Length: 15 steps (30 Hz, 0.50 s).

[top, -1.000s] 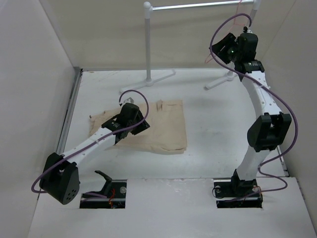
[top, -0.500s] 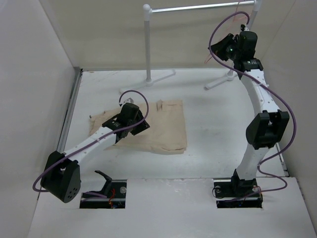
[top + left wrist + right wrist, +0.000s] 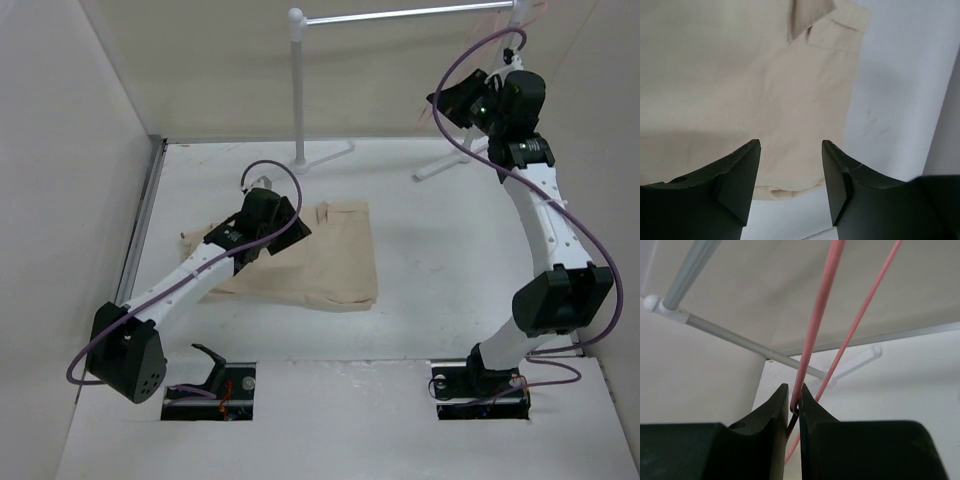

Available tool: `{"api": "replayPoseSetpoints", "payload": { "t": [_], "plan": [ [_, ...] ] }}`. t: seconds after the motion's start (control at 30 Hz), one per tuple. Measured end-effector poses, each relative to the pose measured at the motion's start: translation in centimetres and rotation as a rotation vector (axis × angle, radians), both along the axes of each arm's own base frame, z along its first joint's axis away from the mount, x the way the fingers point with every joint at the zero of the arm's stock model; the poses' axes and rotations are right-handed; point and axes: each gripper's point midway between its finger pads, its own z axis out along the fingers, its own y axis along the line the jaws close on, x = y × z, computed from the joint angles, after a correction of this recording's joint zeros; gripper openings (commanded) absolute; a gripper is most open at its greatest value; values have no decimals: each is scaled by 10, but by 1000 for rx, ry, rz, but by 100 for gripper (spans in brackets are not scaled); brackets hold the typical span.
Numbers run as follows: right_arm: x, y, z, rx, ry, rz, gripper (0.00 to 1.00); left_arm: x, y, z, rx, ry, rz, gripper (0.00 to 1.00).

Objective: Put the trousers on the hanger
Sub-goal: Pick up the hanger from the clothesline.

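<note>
The beige trousers (image 3: 330, 262) lie folded flat on the white table, left of centre; they fill the upper left of the left wrist view (image 3: 740, 80). My left gripper (image 3: 285, 232) hovers over their middle, open and empty (image 3: 790, 165). The pink-red wire hanger (image 3: 817, 315) hangs from the white rack's bar at the back right; only thin bits of it show in the top view (image 3: 432, 112). My right gripper (image 3: 458, 100) is raised beside the rack and shut on the hanger's wire (image 3: 794, 402).
The white pipe rack (image 3: 297, 90) stands at the back, its bar (image 3: 400, 14) running to the right and its feet (image 3: 440, 166) on the table. White walls close in the left, back and right sides.
My right gripper, shut on the hanger, has risen. My left gripper has moved slightly up and away from me over the trousers.
</note>
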Motion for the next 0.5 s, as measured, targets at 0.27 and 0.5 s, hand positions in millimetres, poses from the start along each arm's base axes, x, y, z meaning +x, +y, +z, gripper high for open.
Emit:
{"api": "replayPoseSetpoints", "payload": {
  "t": [0.27,0.5],
  "plan": [
    [-33,35,-76,-92,137,82,11,29,-25,82,-97,-129,-47,51],
    [-76,56,-100,-237,177,122,10,58,-55,167,-198,-270,-99,52]
  ]
}}
